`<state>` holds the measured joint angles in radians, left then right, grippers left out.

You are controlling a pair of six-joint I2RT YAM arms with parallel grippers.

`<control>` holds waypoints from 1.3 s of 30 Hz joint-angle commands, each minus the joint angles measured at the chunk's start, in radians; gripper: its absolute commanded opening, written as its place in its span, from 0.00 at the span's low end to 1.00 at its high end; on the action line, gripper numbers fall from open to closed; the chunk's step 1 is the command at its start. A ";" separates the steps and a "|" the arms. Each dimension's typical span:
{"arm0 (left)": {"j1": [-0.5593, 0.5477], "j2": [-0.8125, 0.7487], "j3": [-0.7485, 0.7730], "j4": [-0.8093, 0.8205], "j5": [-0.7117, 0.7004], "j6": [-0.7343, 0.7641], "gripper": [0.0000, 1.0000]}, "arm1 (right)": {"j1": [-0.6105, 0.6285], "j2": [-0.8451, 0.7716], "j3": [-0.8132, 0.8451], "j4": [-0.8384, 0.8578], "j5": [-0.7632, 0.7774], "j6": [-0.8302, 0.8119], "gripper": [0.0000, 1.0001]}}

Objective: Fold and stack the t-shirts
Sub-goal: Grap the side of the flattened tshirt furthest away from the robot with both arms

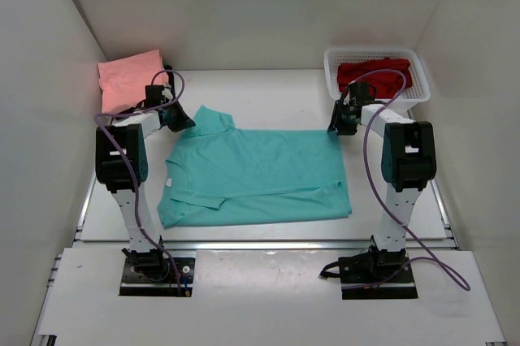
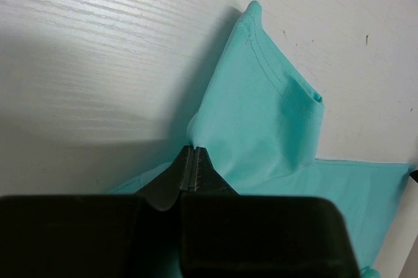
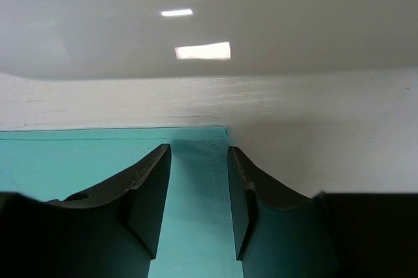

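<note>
A teal t-shirt (image 1: 256, 174) lies spread flat in the middle of the table, its collar to the left. My left gripper (image 1: 184, 121) is shut on the cloth at its far left shoulder, which is bunched and slightly raised. My right gripper (image 1: 335, 127) is open, its fingers (image 3: 147, 186) standing over the shirt's far right corner (image 3: 202, 160). A folded salmon pink t-shirt (image 1: 128, 78) lies at the far left. A red t-shirt (image 1: 374, 75) lies crumpled in the white mesh basket (image 1: 418, 86) at the far right. The very dark t-shirt shows at the edges beneath the salmon pink one.
White walls close in the table at the back and both sides. The arm bases (image 1: 154, 269) stand at the near edge, with purple cables looping beside each arm.
</note>
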<state>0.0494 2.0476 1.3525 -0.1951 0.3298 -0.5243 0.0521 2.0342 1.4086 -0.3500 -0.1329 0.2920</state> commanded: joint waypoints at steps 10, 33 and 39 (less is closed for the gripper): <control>-0.008 -0.083 -0.024 0.043 0.014 -0.025 0.00 | 0.005 -0.016 0.019 -0.015 0.111 -0.042 0.38; 0.027 -0.116 -0.052 0.054 0.023 -0.029 0.00 | 0.011 -0.014 0.017 0.083 -0.040 -0.056 0.00; 0.049 -0.165 -0.042 0.068 0.043 -0.051 0.00 | -0.001 -0.103 -0.031 0.138 -0.057 -0.085 0.00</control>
<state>0.0788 1.9781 1.2945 -0.1551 0.3424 -0.5606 0.0620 2.0289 1.3972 -0.2844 -0.1749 0.2317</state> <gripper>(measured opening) 0.025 0.009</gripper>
